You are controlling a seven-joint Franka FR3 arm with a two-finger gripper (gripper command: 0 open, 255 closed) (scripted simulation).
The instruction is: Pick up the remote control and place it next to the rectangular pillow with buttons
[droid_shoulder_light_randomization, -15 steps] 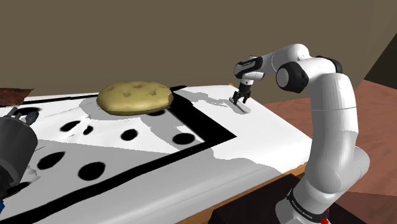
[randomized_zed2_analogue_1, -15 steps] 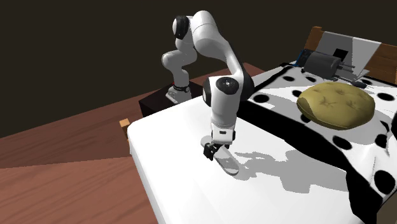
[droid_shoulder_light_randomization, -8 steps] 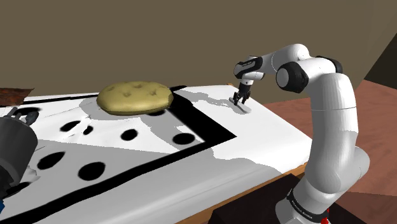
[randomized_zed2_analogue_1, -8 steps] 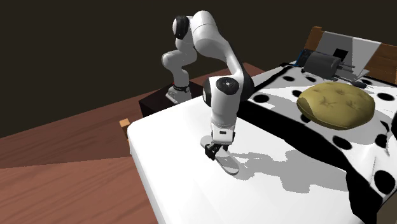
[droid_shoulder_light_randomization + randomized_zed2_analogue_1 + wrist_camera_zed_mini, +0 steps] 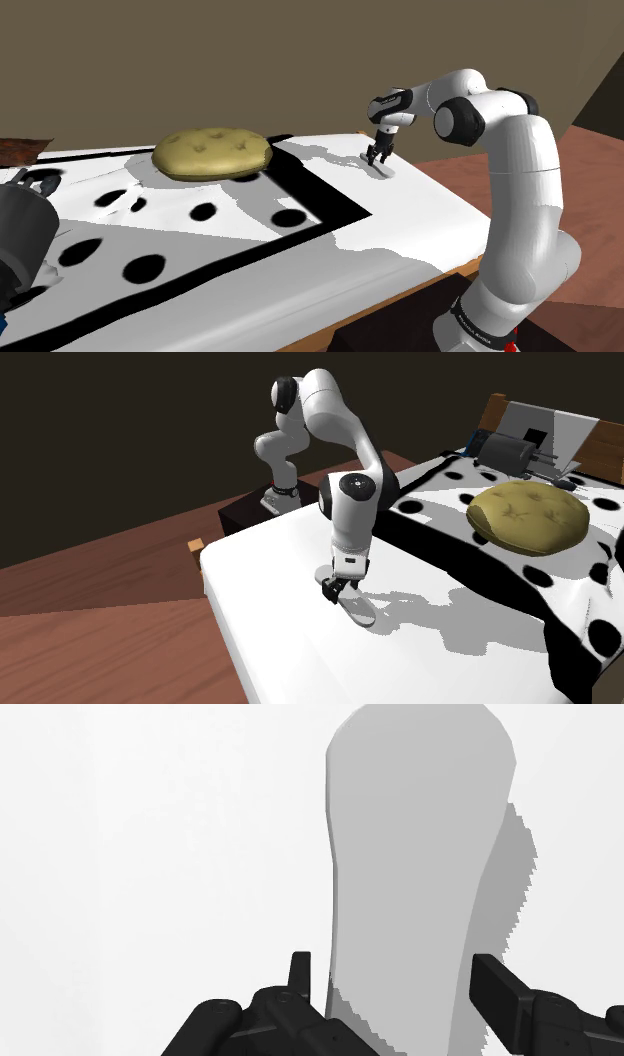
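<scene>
The remote control is drawn as a plain pale grey slab. It lies flat on the white, unpatterned part of the bed, toward the foot edge and away from the side where the stand sits. The arm reaches across the foot of the bed and points the tool straight down at it. The wrist view shows why: the two black fingers are spread and straddle the near end of the remote across its narrow width, one on each long side. A sliver of sheet shows between one finger and the slab, so I judge it not yet pinched. Coming in across the narrow width lets the fingers close on the long flat sides, which should give a firm hold.

The goal, an olive cushion with buttoned dimples, looks more rounded than rectangular. It rests well apart, farther up the bed near the far side edge, on the white cover with black spots. A broad black band of that cover runs between the remote and the cushion, and it lies flat. Nothing stands in the path. A dark grey cylinder and other clutter sit by the headboard, beyond the cushion.
</scene>
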